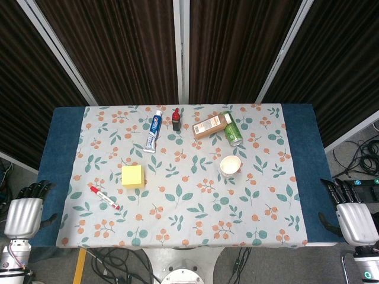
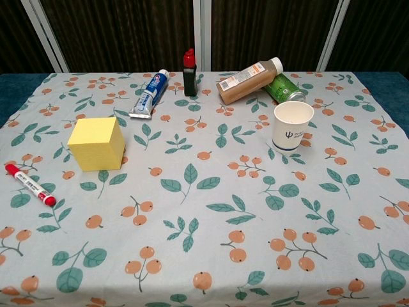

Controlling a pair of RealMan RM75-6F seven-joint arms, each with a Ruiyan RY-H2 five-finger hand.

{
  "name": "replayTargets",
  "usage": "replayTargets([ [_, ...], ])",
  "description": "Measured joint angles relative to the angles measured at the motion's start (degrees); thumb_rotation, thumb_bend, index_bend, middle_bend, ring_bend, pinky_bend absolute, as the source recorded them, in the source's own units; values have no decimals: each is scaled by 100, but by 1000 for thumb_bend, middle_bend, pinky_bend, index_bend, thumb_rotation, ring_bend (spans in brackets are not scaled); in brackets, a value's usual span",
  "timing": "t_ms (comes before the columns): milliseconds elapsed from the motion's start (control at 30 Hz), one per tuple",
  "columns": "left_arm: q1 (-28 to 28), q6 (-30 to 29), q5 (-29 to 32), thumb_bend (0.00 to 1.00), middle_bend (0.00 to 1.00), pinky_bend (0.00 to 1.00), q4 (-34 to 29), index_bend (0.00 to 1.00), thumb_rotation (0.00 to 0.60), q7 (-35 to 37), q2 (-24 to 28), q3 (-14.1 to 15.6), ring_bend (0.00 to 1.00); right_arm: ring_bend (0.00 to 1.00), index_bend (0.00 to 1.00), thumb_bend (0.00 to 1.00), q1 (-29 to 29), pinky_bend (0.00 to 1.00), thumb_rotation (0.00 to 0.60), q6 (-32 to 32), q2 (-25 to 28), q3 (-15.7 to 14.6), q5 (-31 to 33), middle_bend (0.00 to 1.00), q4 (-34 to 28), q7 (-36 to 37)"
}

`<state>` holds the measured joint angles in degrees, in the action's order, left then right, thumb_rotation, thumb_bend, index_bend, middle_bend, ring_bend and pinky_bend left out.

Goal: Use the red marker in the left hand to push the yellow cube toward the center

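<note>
Red marker (image 1: 105,198) lies on the desk (image 1: 177,234) near the yellow cube (image 1: 132,176); left hand (image 1: 23,214) and right hand (image 1: 353,218) fingers spread, holding nothing.

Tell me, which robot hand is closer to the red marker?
Left. The left hand waits off the table's left edge, near the red marker. The right hand sits beyond the opposite edge.

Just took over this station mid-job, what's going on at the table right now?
Nothing is being handled yet. The left hand and right hand both sit off the table's near corners, holding nothing. The red marker lies on the tablecloth, near the left edge, just in front of the yellow cube and apart from it. The cube has not been pushed toward the center. A paper cup, toothpaste and bottles sit farther back.
</note>
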<state>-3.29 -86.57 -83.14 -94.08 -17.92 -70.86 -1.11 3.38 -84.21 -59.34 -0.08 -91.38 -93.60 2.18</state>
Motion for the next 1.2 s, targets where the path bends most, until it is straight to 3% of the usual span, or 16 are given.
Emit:
replayTargets([
  [467, -430, 290, -471, 167, 385, 280, 451, 364, 600, 386, -85, -93, 233, 0, 35, 272, -101, 0, 600, -225, 42, 11, -30, 118, -7, 59],
  [833, -1529, 1434, -1235, 187, 401, 280, 1471, 409, 600, 824, -496, -32, 233, 0, 36, 272, -124, 0, 600, -247, 50, 17, -9, 118, 29, 146],
  [1200, -2176, 2385, -1348, 253, 401, 280, 2146, 440, 600, 615, -946, 188, 233, 0, 36, 272, -109, 0, 600, -161, 53, 17, 52, 119, 28, 202],
])
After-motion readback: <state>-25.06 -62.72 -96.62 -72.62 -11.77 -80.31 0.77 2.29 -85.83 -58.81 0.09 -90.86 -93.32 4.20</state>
